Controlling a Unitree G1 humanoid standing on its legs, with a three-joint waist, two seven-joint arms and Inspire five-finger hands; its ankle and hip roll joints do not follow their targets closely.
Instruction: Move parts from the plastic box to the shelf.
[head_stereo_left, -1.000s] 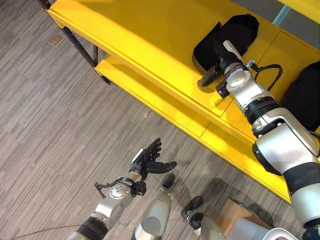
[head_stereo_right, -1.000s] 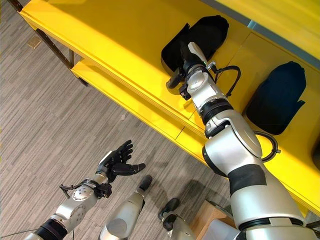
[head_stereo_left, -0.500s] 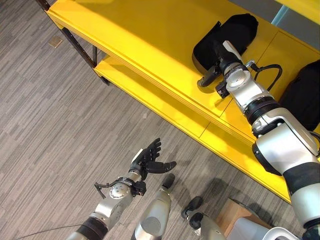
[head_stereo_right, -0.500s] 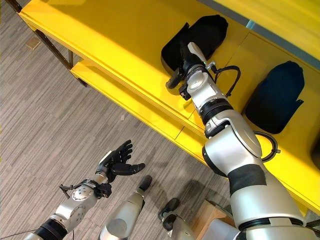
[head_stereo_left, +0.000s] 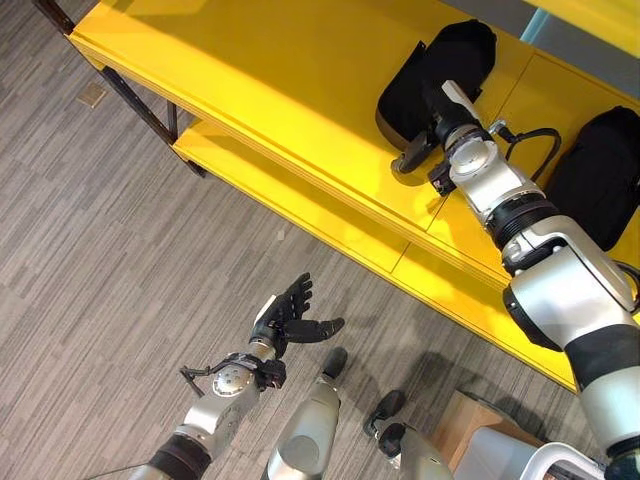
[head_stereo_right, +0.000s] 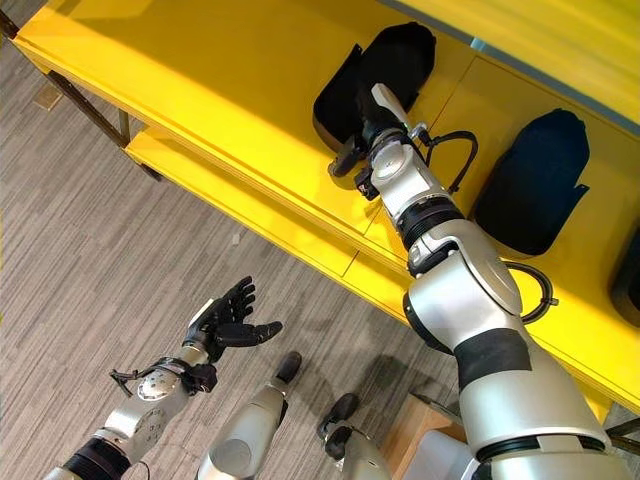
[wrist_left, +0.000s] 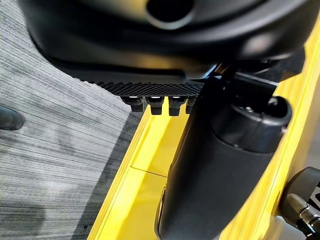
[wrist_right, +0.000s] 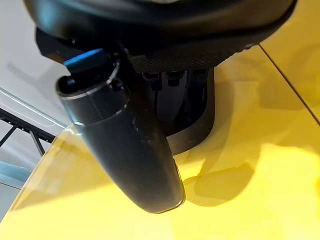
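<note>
where right hand (head_stereo_left: 432, 128) rests: black part (head_stereo_left: 437, 76)

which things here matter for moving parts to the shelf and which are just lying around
Part of the job:
yellow shelf
black part on it, at the right hand
second black part further right
left hand, open over the floor

Just lying about:
cardboard box on the floor
</note>
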